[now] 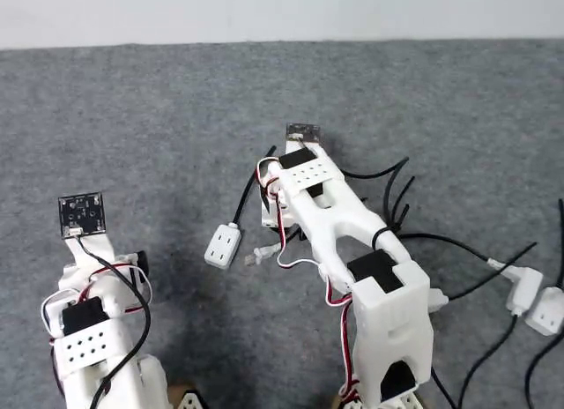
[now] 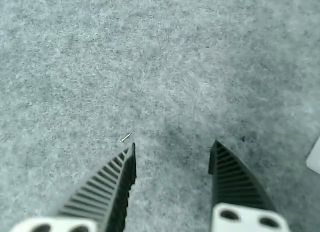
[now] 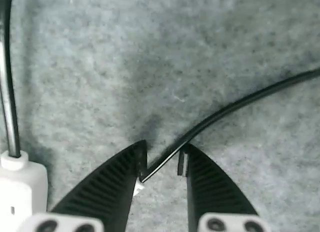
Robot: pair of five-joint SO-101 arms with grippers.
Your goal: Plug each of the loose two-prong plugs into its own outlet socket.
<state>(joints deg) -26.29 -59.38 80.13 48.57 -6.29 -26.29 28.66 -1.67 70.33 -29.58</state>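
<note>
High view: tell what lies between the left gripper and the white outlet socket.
Bare grey carpet; nothing lies between the left gripper and the white outlet socket, as the high view shows.

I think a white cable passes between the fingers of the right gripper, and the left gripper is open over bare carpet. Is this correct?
Not quite: the cable between the right gripper's fingers is black, not white, as the right wrist view shows. The left gripper is indeed open over bare carpet.

High camera looks down; wrist cameras peer closely at carpet (image 1: 132,100).
</note>
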